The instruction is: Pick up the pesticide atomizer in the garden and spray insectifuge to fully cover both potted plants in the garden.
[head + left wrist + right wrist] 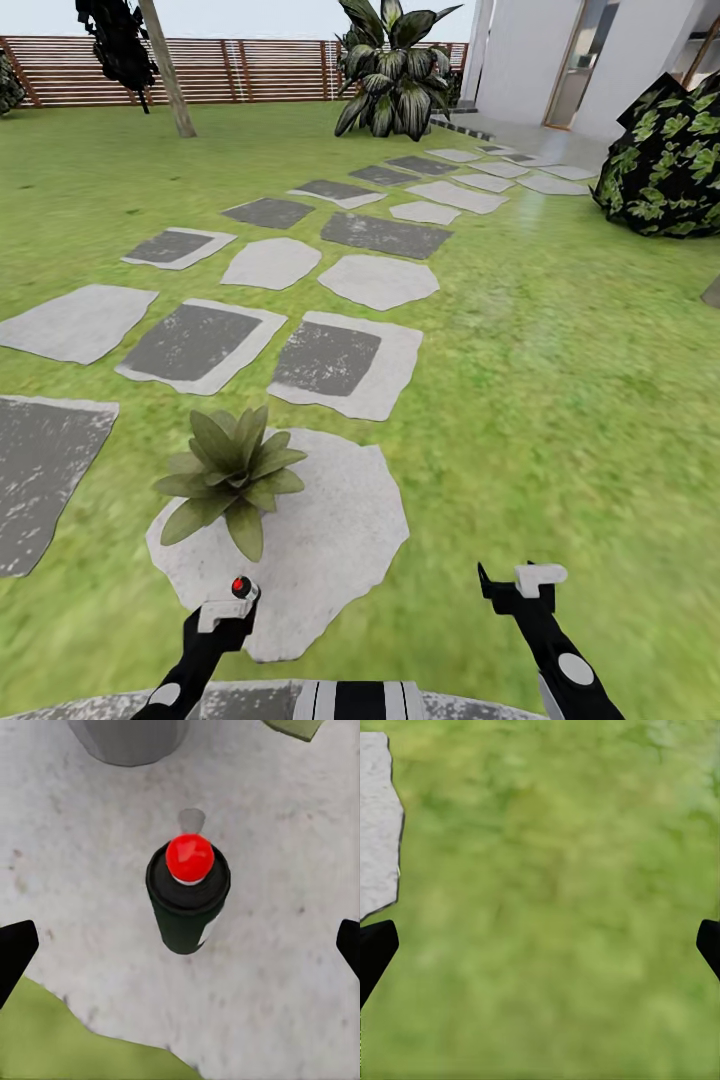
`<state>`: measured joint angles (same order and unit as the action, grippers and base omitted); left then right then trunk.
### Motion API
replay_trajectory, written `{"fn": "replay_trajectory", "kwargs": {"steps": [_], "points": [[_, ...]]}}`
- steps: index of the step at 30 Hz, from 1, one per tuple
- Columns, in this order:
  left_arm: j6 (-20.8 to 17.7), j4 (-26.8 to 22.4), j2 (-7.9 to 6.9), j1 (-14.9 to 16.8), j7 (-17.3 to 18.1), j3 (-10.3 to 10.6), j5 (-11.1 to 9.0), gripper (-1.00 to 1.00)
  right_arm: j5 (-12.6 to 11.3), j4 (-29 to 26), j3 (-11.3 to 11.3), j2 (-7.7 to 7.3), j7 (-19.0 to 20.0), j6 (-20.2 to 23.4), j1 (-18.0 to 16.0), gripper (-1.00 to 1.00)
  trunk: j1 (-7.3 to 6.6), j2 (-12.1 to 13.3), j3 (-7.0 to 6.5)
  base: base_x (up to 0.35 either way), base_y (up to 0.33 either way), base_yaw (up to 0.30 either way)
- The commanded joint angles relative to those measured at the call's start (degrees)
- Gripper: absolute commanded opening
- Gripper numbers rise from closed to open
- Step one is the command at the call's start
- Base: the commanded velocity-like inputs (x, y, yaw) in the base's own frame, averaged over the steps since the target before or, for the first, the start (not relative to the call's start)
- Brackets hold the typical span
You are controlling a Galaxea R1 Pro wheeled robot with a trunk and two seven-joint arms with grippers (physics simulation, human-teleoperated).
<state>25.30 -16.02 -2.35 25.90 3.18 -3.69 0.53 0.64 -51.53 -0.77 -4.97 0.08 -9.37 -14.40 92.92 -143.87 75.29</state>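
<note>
The pick-up is in hand: the spread left tool (180, 945) is poised over the pesticide atomizer (187, 900), upright on a stepping stone (90, 870); lowering and pinching are called for next.

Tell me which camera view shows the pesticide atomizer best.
The left wrist view: the pesticide atomizer stands upright on a pale stepping stone, seen from above in the middle of the picture, red cap and dark body plain, between the open left pincer fingers. The head view gives just its red cap above that pincer. The right wrist view looks onto grass.
</note>
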Motion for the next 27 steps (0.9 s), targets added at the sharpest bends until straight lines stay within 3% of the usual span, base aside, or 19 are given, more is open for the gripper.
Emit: {"fn": "replay_trajectory", "kwargs": {"steps": [1,10,27], "points": [[0.2,0.2,-0.06,0.0,0.3,-0.4,0.0,1.00,0.1,0.0,0.0,0.04,0.0,-0.1,0.0,1.00,0.01,0.0,0.29,0.000,0.000,0.000],[0.5,0.5,-0.20,-0.1,0.2,-0.4,-0.2,1.00,0.0,1.1,0.0,0.15,0.0,-0.2,0.0,1.00,0.25,-0.1,3.01,0.000,0.000,0.000],[0.5,0.6,-0.20,-0.1,0.2,-0.4,-0.2,1.00,0.0,1.1,0.0,0.14,0.0,-0.2,0.0,1.00,0.25,-0.1,3.18,0.044,0.000,0.000]]}}
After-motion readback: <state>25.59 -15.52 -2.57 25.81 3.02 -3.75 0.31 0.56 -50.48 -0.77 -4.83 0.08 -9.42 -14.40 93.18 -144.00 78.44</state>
